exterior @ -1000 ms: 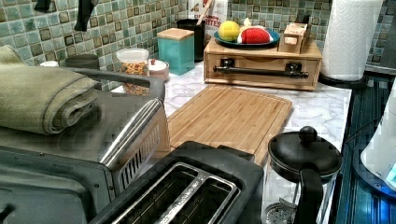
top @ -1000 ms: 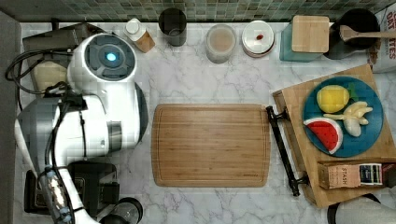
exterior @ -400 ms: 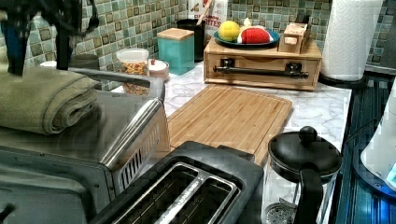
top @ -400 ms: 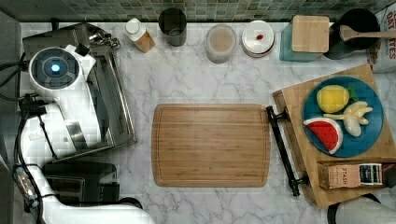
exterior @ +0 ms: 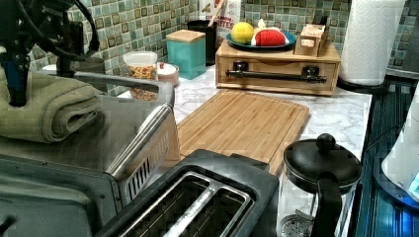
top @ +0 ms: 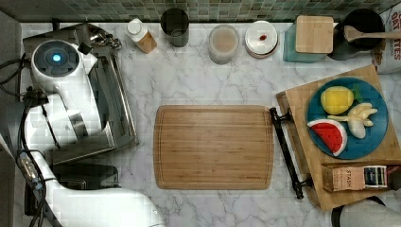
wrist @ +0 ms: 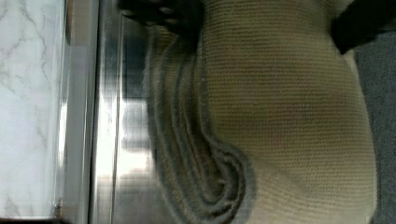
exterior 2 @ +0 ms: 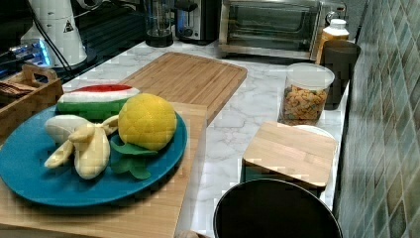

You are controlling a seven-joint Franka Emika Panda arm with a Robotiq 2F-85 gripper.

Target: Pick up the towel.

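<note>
Top view: the white arm (top: 66, 101) covers the toaster oven (top: 118, 109) at 9 o'clock of the cutting board (top: 213, 146), hiding the towel. Left view: folded towel (exterior: 47, 111) lies on the oven roof, tool (exterior: 42, 74) straddling it, fingers spread wide, far edge cut off. Wrist view: towel (wrist: 280, 121) between dark fingertips (wrist: 159, 14), partly cropped.

The folded towel (wrist: 285, 121) lies on a shiny metal surface (wrist: 109, 140), beside white marble (wrist: 28, 112).
</note>
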